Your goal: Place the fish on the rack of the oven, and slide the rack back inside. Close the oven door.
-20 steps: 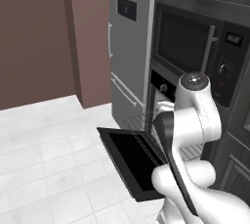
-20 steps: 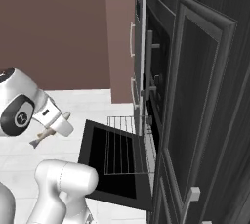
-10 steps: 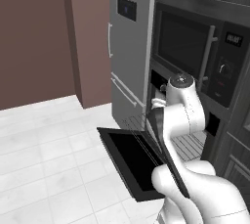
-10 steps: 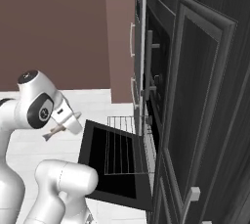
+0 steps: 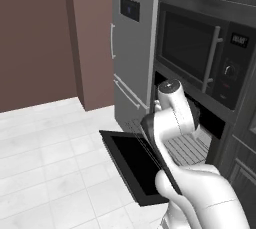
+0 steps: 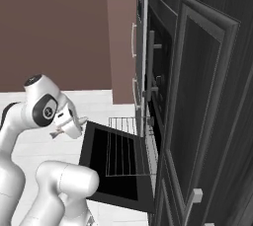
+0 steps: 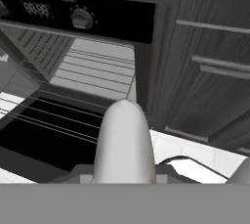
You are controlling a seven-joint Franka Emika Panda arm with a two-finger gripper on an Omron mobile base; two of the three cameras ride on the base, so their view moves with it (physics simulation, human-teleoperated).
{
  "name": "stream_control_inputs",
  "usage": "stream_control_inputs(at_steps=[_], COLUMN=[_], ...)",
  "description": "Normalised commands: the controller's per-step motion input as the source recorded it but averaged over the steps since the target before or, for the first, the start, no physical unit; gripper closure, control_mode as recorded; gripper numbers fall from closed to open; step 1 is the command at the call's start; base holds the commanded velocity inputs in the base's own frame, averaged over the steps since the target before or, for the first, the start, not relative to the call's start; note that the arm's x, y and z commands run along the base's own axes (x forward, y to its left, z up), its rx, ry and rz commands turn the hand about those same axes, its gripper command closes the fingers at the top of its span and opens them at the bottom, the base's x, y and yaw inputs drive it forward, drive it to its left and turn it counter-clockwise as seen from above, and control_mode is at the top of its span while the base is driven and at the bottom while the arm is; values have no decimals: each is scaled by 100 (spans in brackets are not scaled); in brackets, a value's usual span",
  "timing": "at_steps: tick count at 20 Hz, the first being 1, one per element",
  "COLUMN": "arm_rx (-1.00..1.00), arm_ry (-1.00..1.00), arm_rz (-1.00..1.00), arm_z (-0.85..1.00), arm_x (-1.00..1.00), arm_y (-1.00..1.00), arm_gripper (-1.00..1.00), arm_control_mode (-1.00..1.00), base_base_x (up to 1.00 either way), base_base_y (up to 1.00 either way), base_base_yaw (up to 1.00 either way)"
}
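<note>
Fish, pale slender, pinched in closed jaws of white two-finger gripper.
Gripper hangs near front edge of open flat black oven door; grey wire rack pulled out over door, black wall oven behind.

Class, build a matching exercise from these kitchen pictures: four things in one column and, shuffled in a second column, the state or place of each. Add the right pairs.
Things:
1. oven door
2. rack
3. end effector
4. microwave

States:
A. closed, above the oven
B. pulled out over the door
C. folded down flat
D. shut on the fish, left of the door

Pairs: 1-C, 2-B, 3-D, 4-A
</note>
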Motion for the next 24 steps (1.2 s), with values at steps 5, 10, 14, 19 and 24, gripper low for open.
stream_control_inputs(at_steps=[5, 10, 14, 19, 24], arm_rx=[1, 4, 4, 5, 5], arm_ry=[0, 0, 0, 0, 0], arm_rz=[-12, -4, 0, 0, 0], arm_z=[-17, -27, -29, -29, -21], arm_x=[27, 29, 28, 32, 32], arm_y=[-19, -18, -13, -15, -17], arm_gripper=[100, 100, 100, 100, 100], arm_control_mode=[-100, -100, -100, -100, -100], base_base_x=[0, 0, 0, 0, 0], base_base_y=[0, 0, 0, 0, 0], base_base_yaw=[0, 0, 0, 0, 0])
